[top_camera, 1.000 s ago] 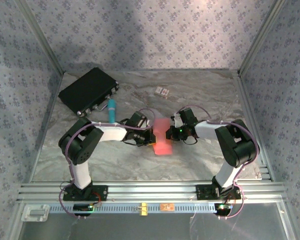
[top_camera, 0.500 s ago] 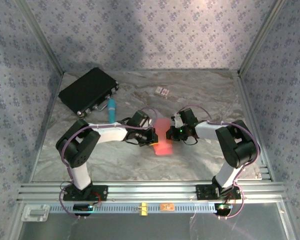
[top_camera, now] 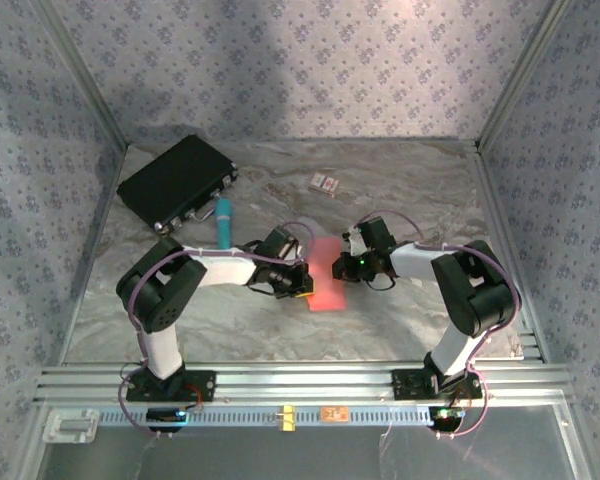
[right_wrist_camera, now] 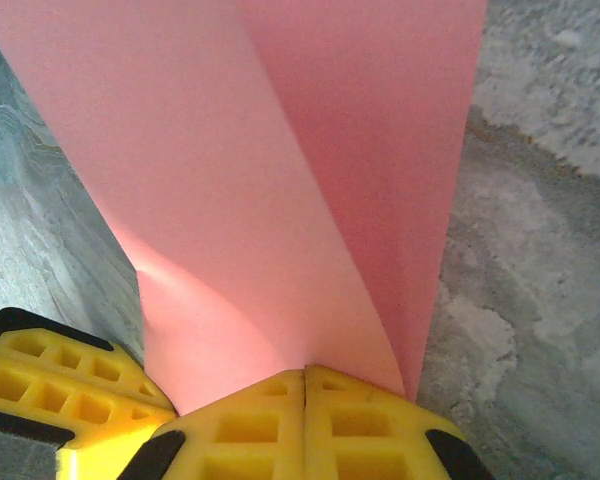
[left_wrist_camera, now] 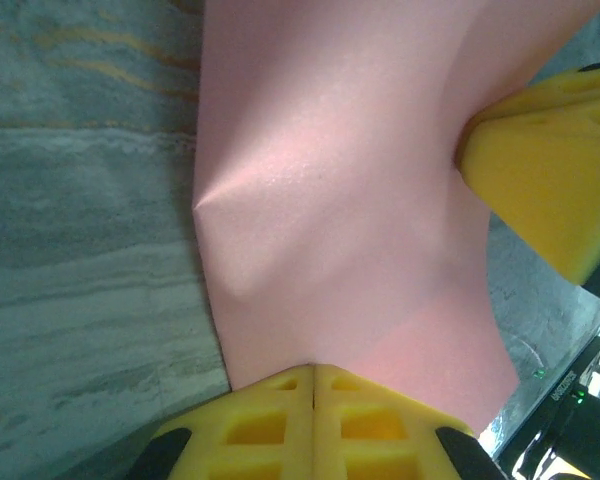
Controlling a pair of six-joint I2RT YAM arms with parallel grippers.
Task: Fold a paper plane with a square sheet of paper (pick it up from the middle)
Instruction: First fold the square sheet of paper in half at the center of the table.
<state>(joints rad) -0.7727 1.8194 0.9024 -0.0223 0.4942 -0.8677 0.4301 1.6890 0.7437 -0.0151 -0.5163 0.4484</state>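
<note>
The pink square sheet of paper (top_camera: 327, 278) is in the middle of the table (top_camera: 410, 190), between the two arms. It is folded into a long strip. The strip runs from the far side toward the near edge. The left gripper (top_camera: 304, 288) pinches its left edge tight. The right gripper (top_camera: 342, 268) pinches its right edge tight. The paper bulges a little between them.

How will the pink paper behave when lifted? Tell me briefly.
Probably floppy: the paper bows and dents where the left gripper and right gripper pinch it. Likely very light, since it looks like a thin sheet with one layer folded over. It may crease or tear if the grippers pull apart.
</note>
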